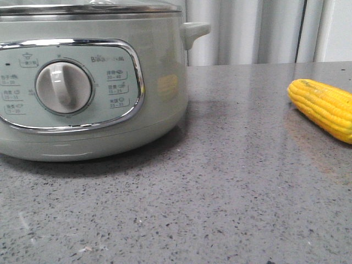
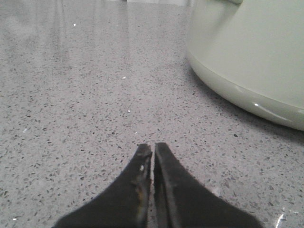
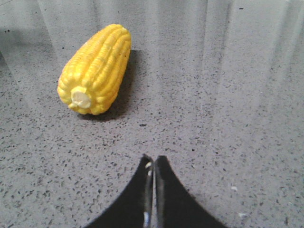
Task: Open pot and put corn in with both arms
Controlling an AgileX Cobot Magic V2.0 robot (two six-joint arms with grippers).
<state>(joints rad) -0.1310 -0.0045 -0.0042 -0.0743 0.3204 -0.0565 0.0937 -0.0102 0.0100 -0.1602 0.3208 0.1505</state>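
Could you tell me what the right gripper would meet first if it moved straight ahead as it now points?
Probably only bare countertop: the shut right gripper points past the corn, which lies off to one side.

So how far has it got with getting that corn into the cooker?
Nothing looks done yet. The pot has its glass lid on, and the corn lies on the grey table, apart from the pot. Nothing is in hand: the left gripper and right gripper are both shut and empty. Lifting the lid, grasping the corn and placing it inside all remain.
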